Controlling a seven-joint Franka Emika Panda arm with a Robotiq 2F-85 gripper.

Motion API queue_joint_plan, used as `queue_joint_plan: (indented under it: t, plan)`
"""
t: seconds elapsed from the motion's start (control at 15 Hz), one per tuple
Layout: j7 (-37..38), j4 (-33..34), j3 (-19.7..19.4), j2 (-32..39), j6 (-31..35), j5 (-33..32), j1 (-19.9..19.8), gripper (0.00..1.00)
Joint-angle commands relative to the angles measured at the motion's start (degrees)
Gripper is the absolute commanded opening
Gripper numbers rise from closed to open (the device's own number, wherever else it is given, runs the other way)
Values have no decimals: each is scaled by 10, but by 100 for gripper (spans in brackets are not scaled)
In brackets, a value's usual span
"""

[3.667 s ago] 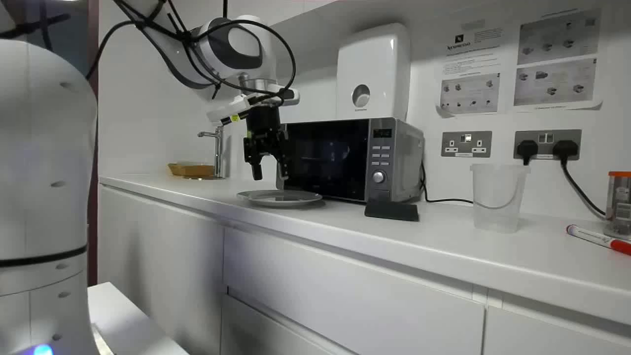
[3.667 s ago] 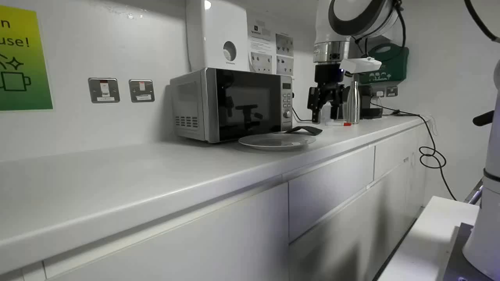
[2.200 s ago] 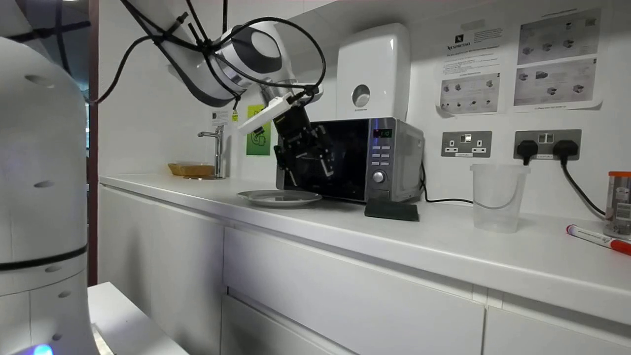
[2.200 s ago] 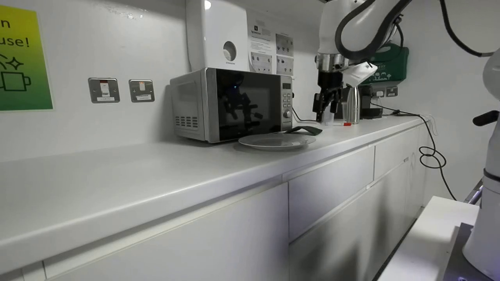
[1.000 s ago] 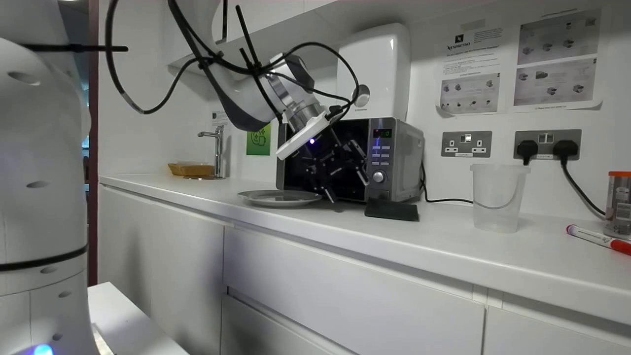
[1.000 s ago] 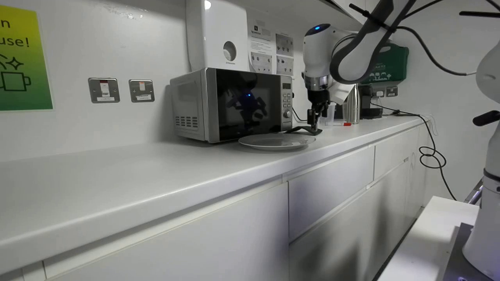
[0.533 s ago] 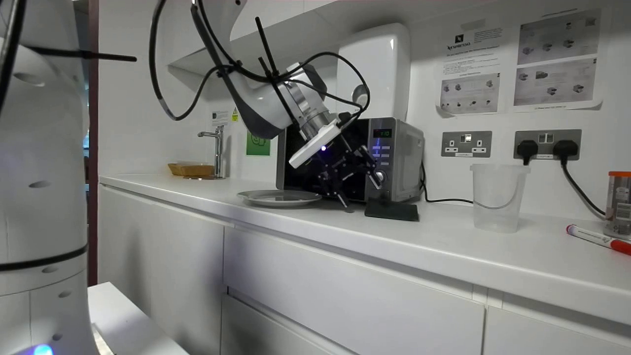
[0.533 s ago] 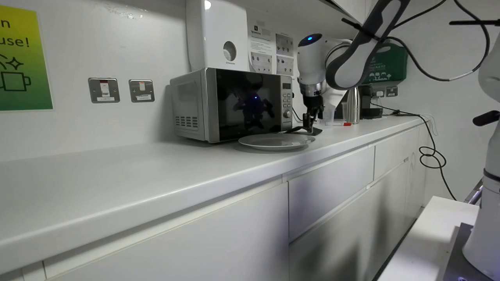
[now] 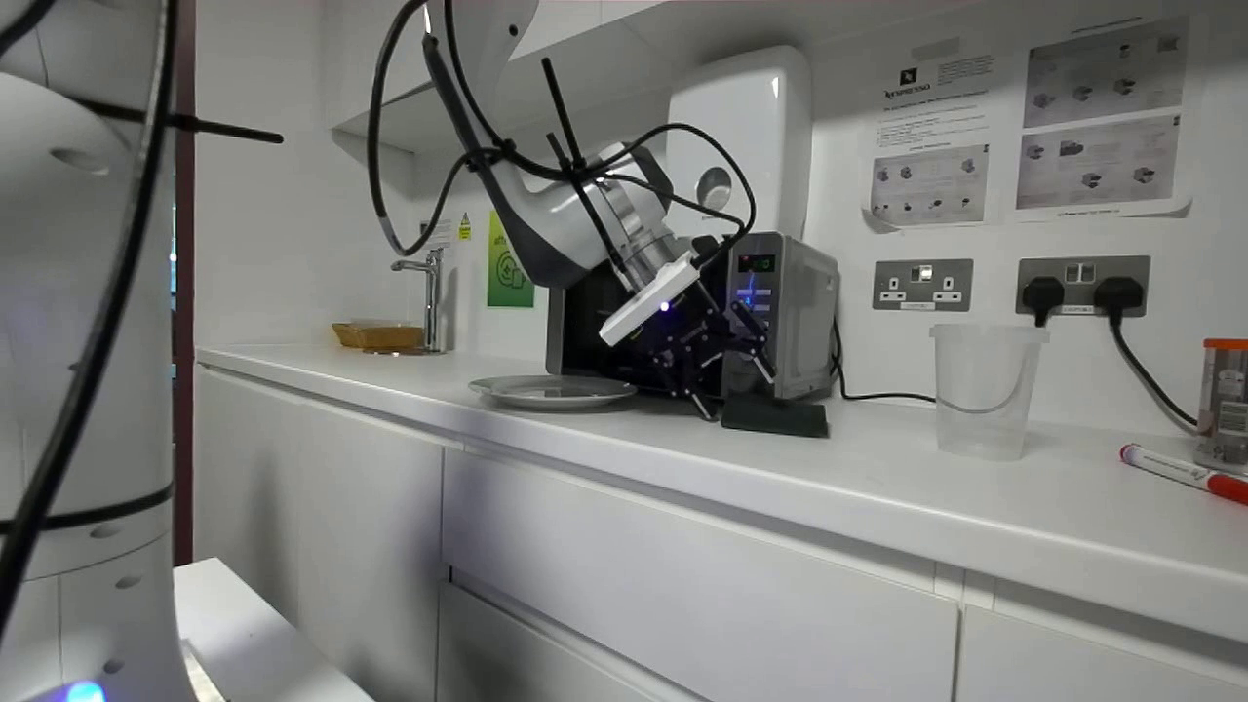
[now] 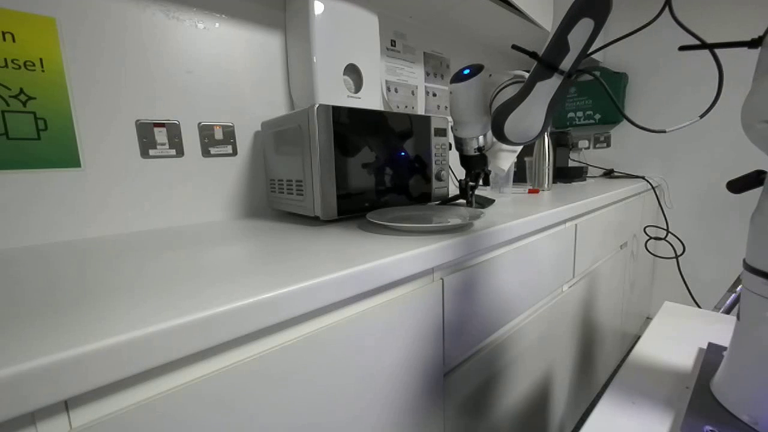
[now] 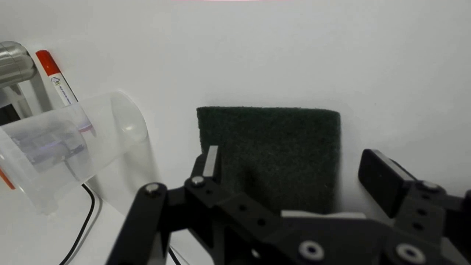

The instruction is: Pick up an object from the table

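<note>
We are holding the end effector at a slant, low over the worktop, and its fingers are standing spread and released. The dark green pad (rather fuzzy along its edges) is resting on the worktop by the front corner of the microwave. In the wrist view we are seeing it filling much of the gap between the fingers: one is overlapping its left edge, while the other is hanging to the right of it. We are not managing to tell whether either finger is touching it.

The round grey plate is lying in front of the microwave. On the side of the pad away from the plate, a clear plastic cup is standing upright, and past it we are noticing a white-and-red marker lying near an orange-lidded jar. In an exterior view, a steel bottle is standing farther along the worktop.
</note>
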Motion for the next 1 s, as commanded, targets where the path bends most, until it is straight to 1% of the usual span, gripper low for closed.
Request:
queue_joint_plan:
  t: [0.0, 0.33, 0.67, 0.73, 0.8, 0.87, 0.93]
  plan:
    - [27, 30, -16, 24, -10, -21, 23, 100]
    - [29, 43, -26, 35, -11, -29, 31, 100]
    - [32, 52, -39, 44, -12, -47, 30, 100]
    - [33, 53, -41, 46, -12, -50, 30, 99]
    - [32, 53, -43, 46, -12, -51, 30, 74]
    - [33, 53, -44, 46, -13, -54, 30, 73]
    - [34, 54, -45, 46, -13, -56, 30, 68]
